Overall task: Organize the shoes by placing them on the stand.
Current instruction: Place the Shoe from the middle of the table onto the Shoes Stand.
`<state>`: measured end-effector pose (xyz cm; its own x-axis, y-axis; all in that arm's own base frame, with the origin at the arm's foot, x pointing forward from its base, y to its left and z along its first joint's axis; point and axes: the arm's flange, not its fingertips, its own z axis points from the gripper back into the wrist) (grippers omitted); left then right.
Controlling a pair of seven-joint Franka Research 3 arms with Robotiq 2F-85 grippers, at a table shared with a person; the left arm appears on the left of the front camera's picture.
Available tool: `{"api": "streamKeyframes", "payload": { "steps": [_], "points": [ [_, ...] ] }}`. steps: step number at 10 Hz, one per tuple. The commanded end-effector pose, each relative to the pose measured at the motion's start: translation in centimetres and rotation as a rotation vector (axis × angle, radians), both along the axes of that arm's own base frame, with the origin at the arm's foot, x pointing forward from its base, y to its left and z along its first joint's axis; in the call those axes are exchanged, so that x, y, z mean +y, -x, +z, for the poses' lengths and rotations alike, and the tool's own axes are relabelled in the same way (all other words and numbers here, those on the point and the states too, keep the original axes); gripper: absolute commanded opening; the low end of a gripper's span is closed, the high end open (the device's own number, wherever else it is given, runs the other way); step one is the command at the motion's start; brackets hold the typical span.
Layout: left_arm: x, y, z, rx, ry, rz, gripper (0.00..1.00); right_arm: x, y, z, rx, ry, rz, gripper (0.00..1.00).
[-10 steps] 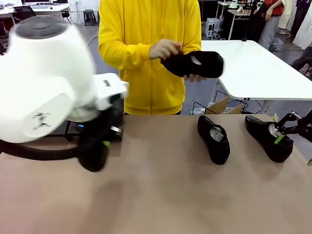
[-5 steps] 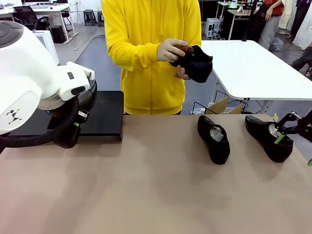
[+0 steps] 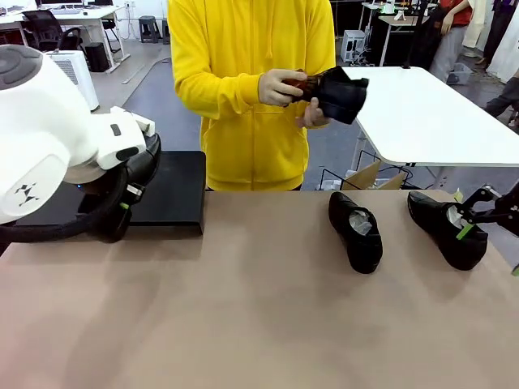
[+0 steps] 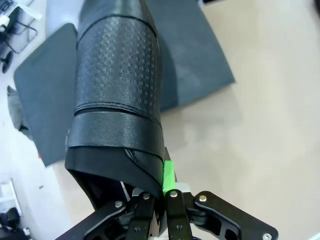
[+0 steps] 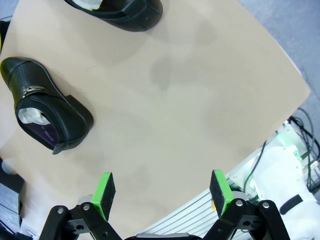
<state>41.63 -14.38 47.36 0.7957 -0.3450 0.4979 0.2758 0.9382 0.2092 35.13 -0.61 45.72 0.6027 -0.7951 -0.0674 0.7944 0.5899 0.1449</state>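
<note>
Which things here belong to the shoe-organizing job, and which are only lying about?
Job:
black glossy leather shoe clamped in the left gripper
two more black shoes on the tan table
fourth shoe in the person's hands
low flat black stand
open right gripper

Lying about:
white table behind
brown cardboard box
</note>
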Motion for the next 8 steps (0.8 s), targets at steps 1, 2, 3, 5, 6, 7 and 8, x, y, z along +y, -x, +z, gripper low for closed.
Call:
{"api": "streamKeyframes", "payload": {
  "steps": [1, 2, 3, 5, 6, 7, 8],
  "points": [
    [0.3, -3.9, -0.2, -0.059, 0.011, -0.021, 0.0, 0.1, 0.0, -0.1, -0.008, 0.004, -0.001, 1.0],
    [-0.2, -5.4, -0.9, -0.062, 0.008, -0.037, 0.0, 0.1, 0.0, -0.1, -0.008, 0.004, -0.001, 1.0],
    [-0.7, -6.5, -1.5, -0.047, -0.013, -0.042, 0.0, 0.1, 0.0, -0.1, -0.008, 0.004, -0.001, 1.0],
    [-1.2, -8.3, -2.6, -0.017, -0.059, -0.033, 0.0, 0.1, 0.0, -0.1, -0.008, 0.004, -0.001, 1.0],
    [-1.3, -8.6, -2.7, -0.015, -0.067, -0.024, 0.0, 0.1, 0.0, -0.1, -0.008, 0.004, -0.001, 1.0],
    [-1.4, -8.8, -2.9, -0.019, -0.074, -0.007, 0.0, 0.1, 0.0, -0.1, -0.008, 0.004, -0.001, 1.0],
    [-1.4, -8.9, -2.9, -0.019, -0.069, 0.009, 0.0, 0.1, 0.0, -0.1, -0.008, 0.004, -0.001, 1.0]
  ]
}}
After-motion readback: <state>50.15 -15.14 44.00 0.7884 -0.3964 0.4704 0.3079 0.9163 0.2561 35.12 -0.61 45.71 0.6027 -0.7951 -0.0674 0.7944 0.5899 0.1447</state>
